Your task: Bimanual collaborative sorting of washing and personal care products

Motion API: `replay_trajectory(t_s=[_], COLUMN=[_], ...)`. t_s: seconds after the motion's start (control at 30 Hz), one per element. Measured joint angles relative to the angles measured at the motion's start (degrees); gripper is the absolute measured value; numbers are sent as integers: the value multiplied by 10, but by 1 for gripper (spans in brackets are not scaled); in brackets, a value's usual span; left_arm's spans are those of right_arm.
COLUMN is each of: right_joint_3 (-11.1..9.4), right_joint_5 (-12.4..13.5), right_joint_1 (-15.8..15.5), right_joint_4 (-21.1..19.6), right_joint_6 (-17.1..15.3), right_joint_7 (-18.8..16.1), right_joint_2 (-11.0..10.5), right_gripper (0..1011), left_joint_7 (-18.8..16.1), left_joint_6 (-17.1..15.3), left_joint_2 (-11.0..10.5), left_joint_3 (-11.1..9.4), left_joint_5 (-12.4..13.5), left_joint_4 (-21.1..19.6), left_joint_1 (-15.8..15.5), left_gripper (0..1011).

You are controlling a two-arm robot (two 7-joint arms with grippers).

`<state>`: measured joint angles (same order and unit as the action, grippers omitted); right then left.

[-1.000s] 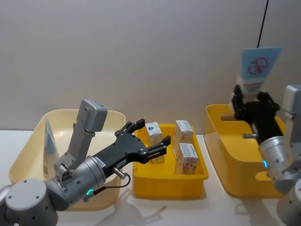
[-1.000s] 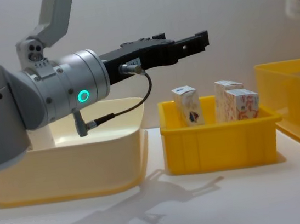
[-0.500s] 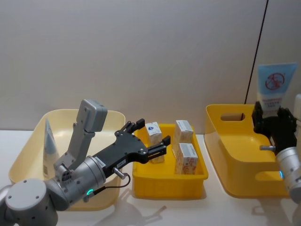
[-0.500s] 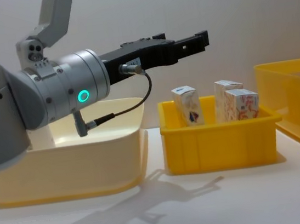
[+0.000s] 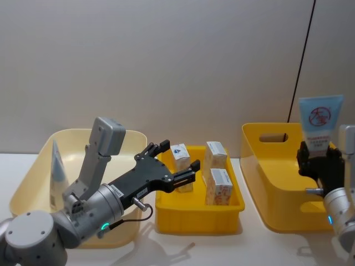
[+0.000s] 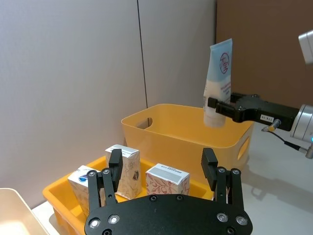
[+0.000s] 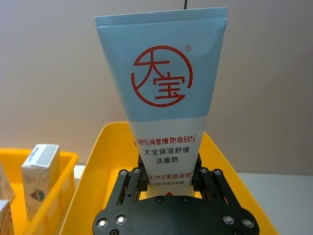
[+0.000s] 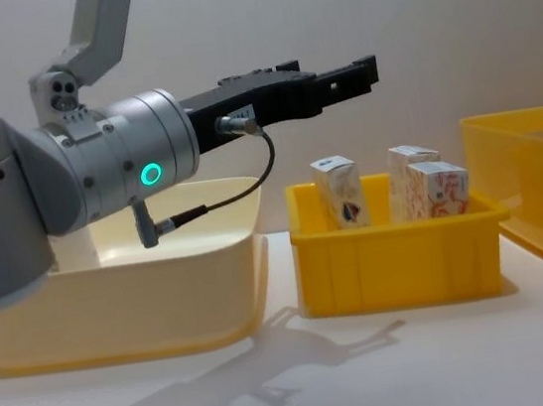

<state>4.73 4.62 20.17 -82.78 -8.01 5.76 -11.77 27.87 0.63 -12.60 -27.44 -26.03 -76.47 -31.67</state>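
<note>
— Holding what, over on the right?
— Clamping a light-blue tube [image 5: 320,124] by its white lower end in the right gripper [image 5: 318,159], keeping it upright above the right part of the big yellow bin [image 5: 266,166].
— And standing in the middle?
— Sitting upright in the small yellow tray [image 5: 197,219], three white cartons [image 5: 216,154]. Hovering above the tray's left side, the left gripper [image 5: 178,156], jaws spreading wide on nothing. Leaning in the cream bin [image 5: 33,177] at far left, a second tube [image 5: 57,166].
— Resting on what?
— Resting on a white table [image 5: 194,249], backing onto a plain grey wall [image 5: 166,66].
— Changing since a second ago?
— Shifting the tube rightward and lower; leaving the left gripper where it was.
</note>
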Motion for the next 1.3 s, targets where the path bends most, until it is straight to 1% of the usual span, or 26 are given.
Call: replay_trajectory(t_s=[0.33,0.37,0.47,0.53,0.6,0.67,0.7,0.73,0.83,0.87,1.0,1.3], right_joint_3=[1,1,1,1,1,1,1,1,1,1,1,1], right_joint_5=[-10,-10,-12,-13,-14,-14,-15,-15,-16,-16,-17,-18], right_joint_1=[-4,-4,-4,-5,-5,-5,-5,-5,-5,-5,-5,-6], right_joint_4=[1,1,2,2,3,3,3,3,4,4,4,4], right_joint_6=[-18,-20,-23,-25,-25,-26,-27,-28,-29,-29,-30,-32], right_joint_7=[8,9,10,11,12,12,12,13,13,13,14,15], right_joint_2=[7,7,9,9,10,10,10,11,11,11,12,12], right_gripper=[474,486,547,627,667,743,743,819,874,921,1001,1002], left_joint_7=[0,0,0,0,0,0,0,0,0,0,0,0], left_joint_6=[0,0,0,0,0,0,0,0,0,0,0,0], left_joint_2=[0,0,0,0,0,0,0,0,0,0,0,0], left_joint_3=[0,0,0,0,0,0,0,0,0,0,0,0], left_joint_5=[0,0,0,0,0,0,0,0,0,0,0,0], left_joint_4=[0,0,0,0,0,0,0,0,0,0,0,0], left_joint_1=[0,0,0,0,0,0,0,0,0,0,0,0], left_gripper=[1003,1003,1003,1003,1003,1003,1003,1003,1002,1003,1003,1003])
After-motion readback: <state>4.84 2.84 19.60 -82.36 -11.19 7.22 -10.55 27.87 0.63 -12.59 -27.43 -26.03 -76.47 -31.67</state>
